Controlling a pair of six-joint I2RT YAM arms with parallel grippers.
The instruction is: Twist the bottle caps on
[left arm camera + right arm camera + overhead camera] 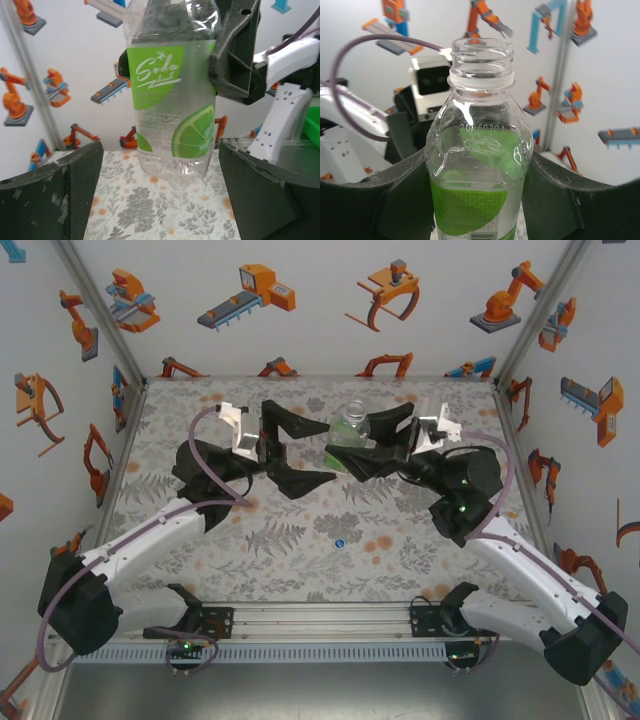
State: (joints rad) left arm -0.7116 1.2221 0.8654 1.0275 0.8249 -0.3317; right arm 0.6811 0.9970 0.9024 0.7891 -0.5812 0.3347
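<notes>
While the right pincer (350, 443) is clamped on it, the transparent plastic bottle (352, 423) with a green label stands over the far middle of the grey floral worktop (250, 540). The left wrist view shows the bottle (170, 100) as colourless, ribbed near the base, and wrapped in a bright green label with white "Soda" lettering and a lime slice. In the right wrist view its threaded neck (481, 57) is bare and open, with no cap on it, above a pale collar ring.

The right pincer (477, 200) holds the bottle by the body at label height, with one dark finger (395, 200) pressed on each side. From the left wrist camera, one of those fingers (235, 55) lies against the upper right of the label. The left pincer (325, 453) stands just beside the bottle with its jaws wide apart. The bottle sits ahead of the left pincer (160, 165), centred on the gap and clear of both its fingers (50, 195).

The bottle is upright, with its long axis vertical and its open mouth pointing up. Its base hangs well clear of the worktop.

A small round blue plastic cap (340, 542) lies on the worktop, nearer the arm bases and well apart from the bottle.
</notes>
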